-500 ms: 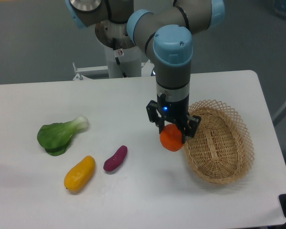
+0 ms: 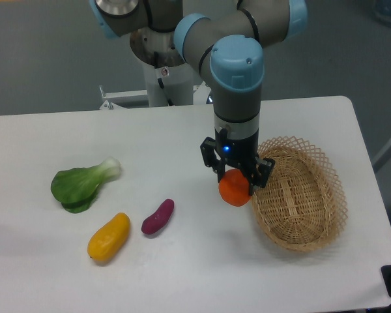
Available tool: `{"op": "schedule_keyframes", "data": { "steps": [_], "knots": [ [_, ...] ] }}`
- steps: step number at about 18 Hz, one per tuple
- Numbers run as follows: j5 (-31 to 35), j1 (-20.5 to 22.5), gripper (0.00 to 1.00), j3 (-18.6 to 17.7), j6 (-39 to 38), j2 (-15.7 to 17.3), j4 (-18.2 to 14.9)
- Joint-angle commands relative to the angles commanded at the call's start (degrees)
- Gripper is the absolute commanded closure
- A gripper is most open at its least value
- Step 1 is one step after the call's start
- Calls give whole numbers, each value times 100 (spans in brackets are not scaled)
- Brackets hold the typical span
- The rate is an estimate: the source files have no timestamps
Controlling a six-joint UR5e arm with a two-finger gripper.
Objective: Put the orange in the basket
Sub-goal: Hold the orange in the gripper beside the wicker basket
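Note:
A small round orange (image 2: 234, 190) hangs between the black fingers of my gripper (image 2: 235, 184), which is shut on it. It is held above the white table, just left of the basket's near-left rim. The basket (image 2: 311, 195) is an oval, light tan wicker one with an open lattice rim, lying at the right side of the table with nothing inside it. The orange's upper part shows between the fingers.
On the left of the white table (image 2: 182, 137) lie a green bok choy (image 2: 80, 184), a yellow-orange mango-shaped fruit (image 2: 108, 237) and a purple sweet potato (image 2: 158, 216). The table's right edge runs close behind the basket.

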Motion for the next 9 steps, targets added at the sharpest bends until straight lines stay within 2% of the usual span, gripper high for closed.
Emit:
{"op": "schedule_keyframes", "data": {
  "steps": [5, 9],
  "knots": [
    [18, 35, 40, 0, 35, 0, 0],
    [26, 132, 40, -70, 413, 0, 0]
  ]
}}
